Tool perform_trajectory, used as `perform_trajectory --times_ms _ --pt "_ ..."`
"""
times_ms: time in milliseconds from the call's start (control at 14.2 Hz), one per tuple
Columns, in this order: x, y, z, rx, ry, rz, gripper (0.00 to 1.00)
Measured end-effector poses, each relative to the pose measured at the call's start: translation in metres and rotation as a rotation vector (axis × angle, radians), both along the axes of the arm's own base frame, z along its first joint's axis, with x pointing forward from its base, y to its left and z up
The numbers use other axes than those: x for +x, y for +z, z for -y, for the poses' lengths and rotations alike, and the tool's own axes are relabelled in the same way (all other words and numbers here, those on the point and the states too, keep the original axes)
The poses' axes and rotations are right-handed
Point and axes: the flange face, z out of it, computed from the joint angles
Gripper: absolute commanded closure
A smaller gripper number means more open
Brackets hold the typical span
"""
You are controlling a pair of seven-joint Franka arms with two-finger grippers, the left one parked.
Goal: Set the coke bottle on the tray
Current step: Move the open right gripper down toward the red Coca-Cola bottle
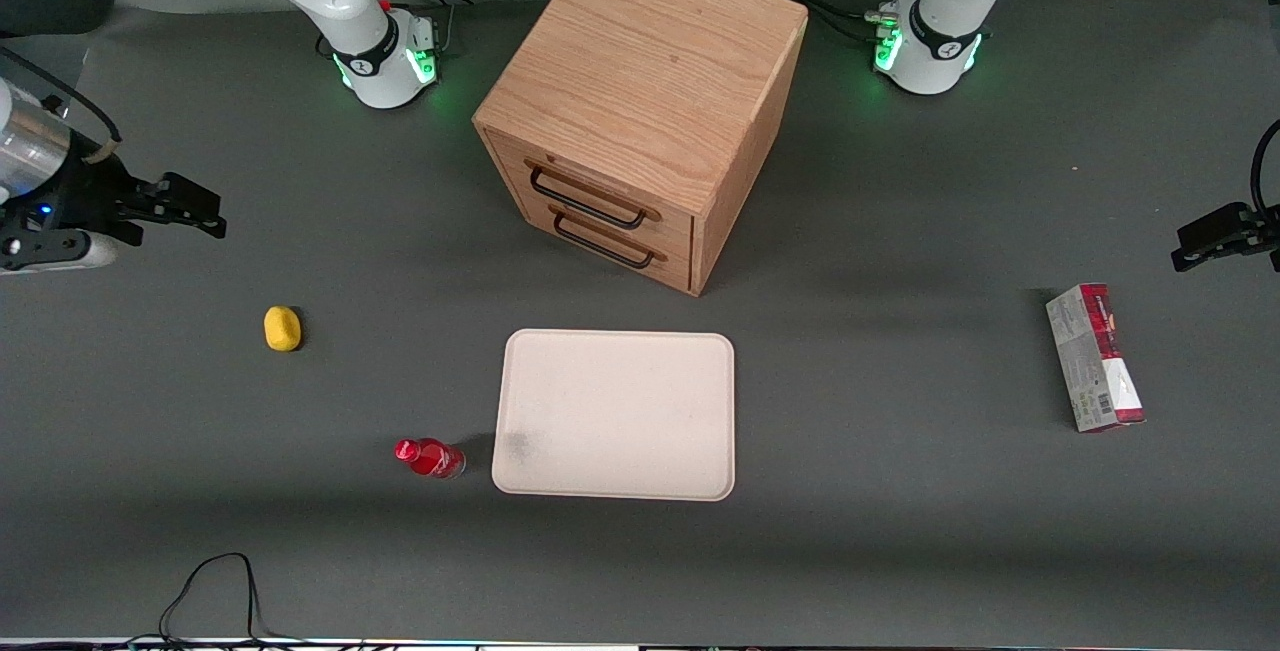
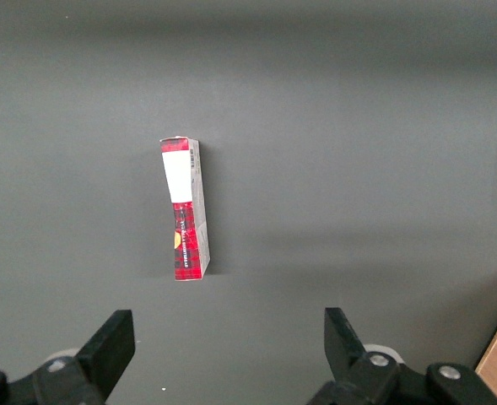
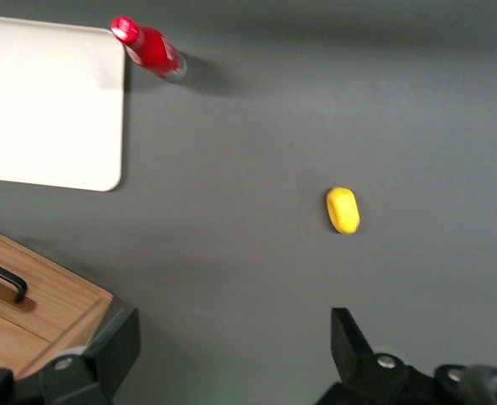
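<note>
Coke bottle (image 1: 430,458): on tabletop (image 1: 900,551), just beside tray (image 1: 615,415) corner. End effector (image 1: 175,203): fingers apart, empty, at working arm's tabletop edge.

Open pincer (image 1: 205,211) hangs above bare tabletop (image 1: 900,551); only a lemon (image 1: 282,328) lies between it and the coke bottle (image 1: 430,457).

Bottle standing off the tray, arm held away

The end effector (image 1: 185,203) hangs above the surface (image 1: 900,531), fingers apart and holding nothing. The lemon (image 1: 282,328) lies nearest it; the bottle (image 1: 430,457) stands nearer the camera, just beside the tray (image 1: 615,414).
</note>
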Motion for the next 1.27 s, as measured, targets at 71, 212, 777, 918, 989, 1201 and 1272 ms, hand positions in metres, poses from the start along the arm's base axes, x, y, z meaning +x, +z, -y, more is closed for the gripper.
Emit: perform_trajectory --times_ms 71,212,777,918,989,1201,1272 --pt "0.009 0.002 -0.026 0.001 0.003 0.012 0.00" --pt "0.018 0.002 -0.056 0.002 -0.013 0.022 0.00" --pt "0.060 0.003 -0.116 -0.004 0.003 -0.016 0.00" --pt "0.085 -0.012 -0.118 -0.002 0.008 -0.015 0.00" --pt "0.096 -0.023 -0.118 -0.002 0.010 -0.016 0.00" --pt "0.121 -0.051 -0.117 0.003 0.006 0.000 0.00" --pt "0.126 -0.058 -0.117 0.005 0.005 0.007 0.00"
